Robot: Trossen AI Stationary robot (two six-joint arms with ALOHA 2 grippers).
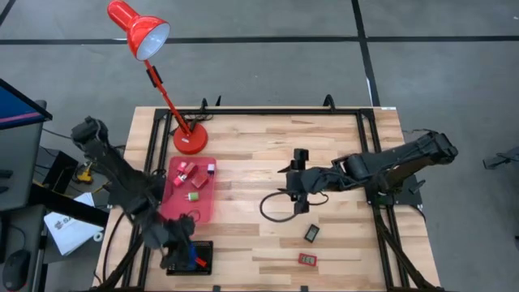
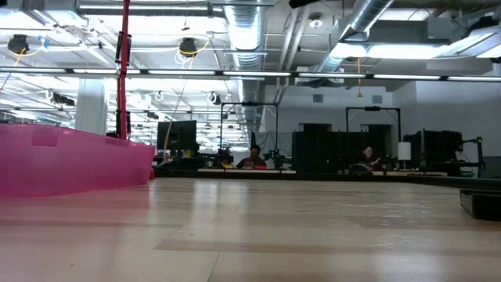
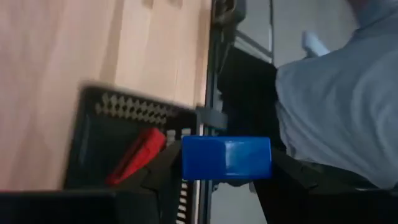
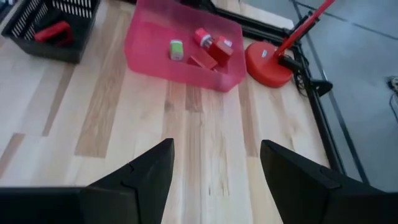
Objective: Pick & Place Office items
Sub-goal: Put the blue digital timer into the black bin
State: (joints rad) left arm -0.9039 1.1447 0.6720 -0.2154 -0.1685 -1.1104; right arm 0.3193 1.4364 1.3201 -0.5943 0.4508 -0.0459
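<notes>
My left gripper (image 1: 191, 258) hangs over the black tray (image 1: 190, 256) at the table's near left corner, shut on a small blue block (image 3: 227, 157). A red piece (image 3: 137, 155) lies in that tray. The pink tray (image 1: 188, 191) beside it holds several small red, green and pink pieces (image 4: 202, 46). A black piece (image 1: 312, 234) and a red piece (image 1: 306, 259) lie flat on the wood toward the near edge. My right gripper (image 1: 293, 183) hovers open above the table's middle, with nothing between its fingers (image 4: 149, 174). My left gripper pinches the blue block by two opposite end faces (image 3: 186, 158) between its two fingers. The block is lifted clear, above the black tray's outer edge (image 3: 186, 121) next to the table's rim.
The red desk lamp's base (image 1: 190, 139) stands at the far left, just behind the pink tray, and its shade (image 1: 139, 27) reaches out past the table. A dark cable loop (image 1: 274, 208) hangs below my right arm. Bare wood lies between the trays and the right arm.
</notes>
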